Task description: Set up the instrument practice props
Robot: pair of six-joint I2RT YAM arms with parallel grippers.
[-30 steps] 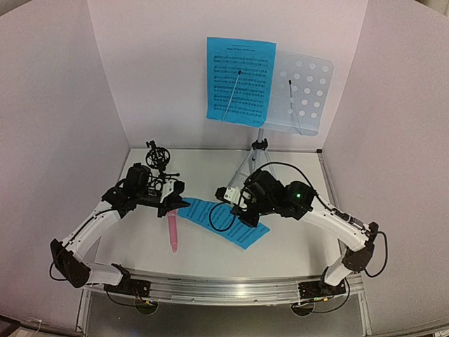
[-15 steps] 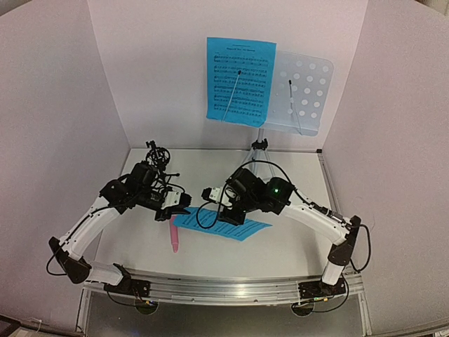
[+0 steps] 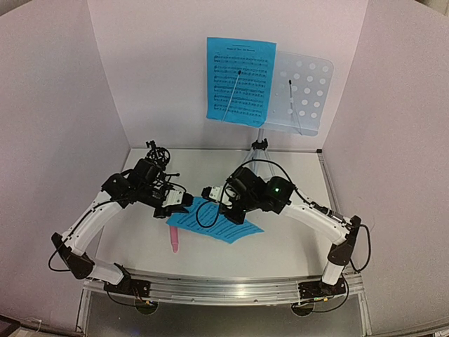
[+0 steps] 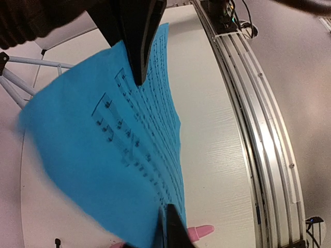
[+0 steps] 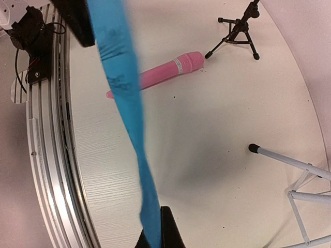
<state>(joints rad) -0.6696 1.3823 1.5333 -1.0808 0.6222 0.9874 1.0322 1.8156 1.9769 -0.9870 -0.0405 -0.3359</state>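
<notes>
Blue page (image 4: 103,155): notes, wording apparently illegible.

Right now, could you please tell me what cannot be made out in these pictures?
- Microphone: left wrist view, only its tip shows; the loose sheet covers the rest.
- Stand legs: right wrist view, cut off by the edge.
- Mic holder: top view, tiny, partly behind the left arm.

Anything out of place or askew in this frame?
Yes. The pink microphone lies flat on the table, apart from its black tripod holder. The music stand holds one blue page on its left half; its right half is bare.
</notes>
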